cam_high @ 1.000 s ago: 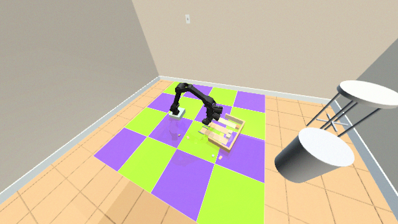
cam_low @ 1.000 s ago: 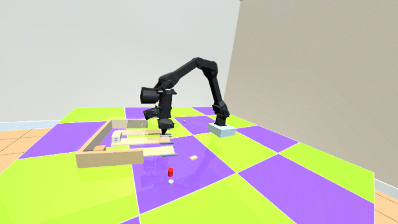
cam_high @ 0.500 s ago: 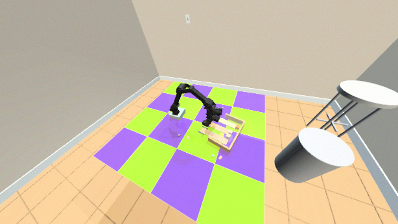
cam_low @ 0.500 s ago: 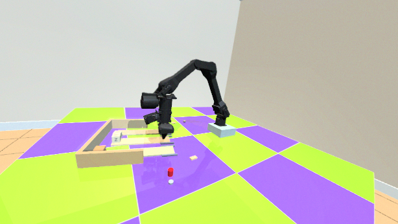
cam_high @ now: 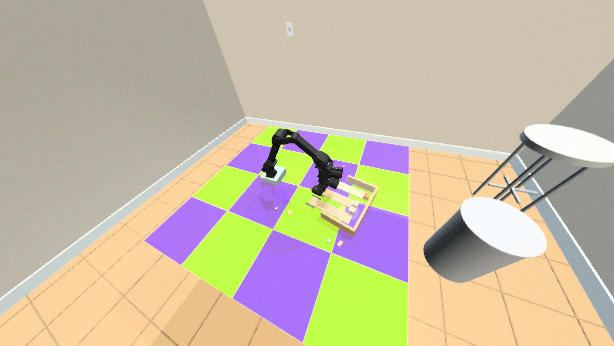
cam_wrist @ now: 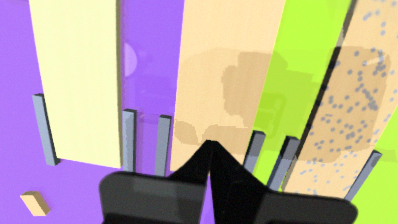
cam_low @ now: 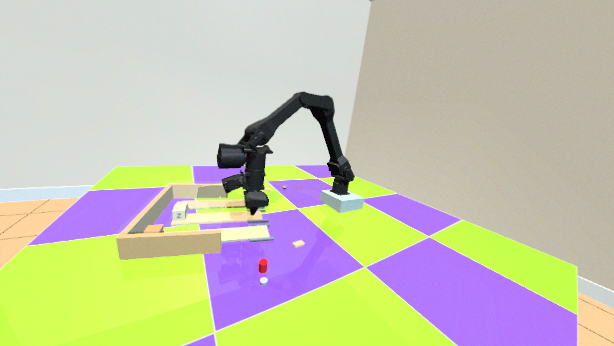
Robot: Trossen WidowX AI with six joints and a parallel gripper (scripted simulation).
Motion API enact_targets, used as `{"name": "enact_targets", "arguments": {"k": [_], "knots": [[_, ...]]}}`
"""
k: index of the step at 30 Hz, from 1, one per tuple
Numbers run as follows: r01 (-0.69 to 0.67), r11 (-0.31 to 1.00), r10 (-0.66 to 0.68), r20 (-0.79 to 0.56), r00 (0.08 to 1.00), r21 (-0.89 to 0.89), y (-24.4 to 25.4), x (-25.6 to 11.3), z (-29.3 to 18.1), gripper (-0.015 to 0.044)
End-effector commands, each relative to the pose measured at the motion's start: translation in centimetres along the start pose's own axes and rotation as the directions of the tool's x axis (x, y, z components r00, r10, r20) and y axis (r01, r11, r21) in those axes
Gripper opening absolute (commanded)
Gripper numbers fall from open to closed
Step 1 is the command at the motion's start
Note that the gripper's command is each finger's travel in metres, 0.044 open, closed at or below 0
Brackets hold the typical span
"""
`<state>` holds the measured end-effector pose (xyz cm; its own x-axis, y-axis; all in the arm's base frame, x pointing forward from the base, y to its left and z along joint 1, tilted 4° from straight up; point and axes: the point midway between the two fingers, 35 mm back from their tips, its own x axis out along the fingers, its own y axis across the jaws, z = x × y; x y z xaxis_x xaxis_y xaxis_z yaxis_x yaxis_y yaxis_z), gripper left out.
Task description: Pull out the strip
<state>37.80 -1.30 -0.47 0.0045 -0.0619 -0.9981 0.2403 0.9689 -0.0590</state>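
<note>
The labelled cube [cam_low: 179,214] is white with a dark letter and sits at the inner end of the plain tan middle strip [cam_low: 210,219] [cam_wrist: 225,75]. A second pale cube appears close behind it; in the top view the two are hard to tell apart. A pale yellow strip [cam_low: 245,233] [cam_wrist: 80,80] lies on one side and a speckled strip [cam_wrist: 345,110] on the other. My gripper [cam_low: 254,213] [cam_wrist: 210,145] is shut and empty, pointing down at the outer end of the middle strip. Whether the tips touch it I cannot tell.
A wooden frame [cam_high: 337,225] [cam_low: 170,246] surrounds the inner ends. Grey rails [cam_wrist: 129,140] flank the strips' outer ends. An orange block [cam_high: 366,196] [cam_low: 154,228] is by the yellow strip. Outside lie a red cylinder [cam_low: 263,266], a white disc [cam_low: 263,281] and a tan block [cam_low: 298,244] [cam_wrist: 35,203].
</note>
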Motion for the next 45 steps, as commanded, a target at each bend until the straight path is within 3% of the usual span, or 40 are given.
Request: {"name": "enact_targets", "arguments": {"k": [1,45], "knots": [[-0.003,1.000,0.003,0.000,1.000,0.004,0.07,0.04,-0.02,0.0000],[-0.003,1.000,0.003,-0.001,1.000,0.003,0.10,0.42,-0.78,0.0000]]}}
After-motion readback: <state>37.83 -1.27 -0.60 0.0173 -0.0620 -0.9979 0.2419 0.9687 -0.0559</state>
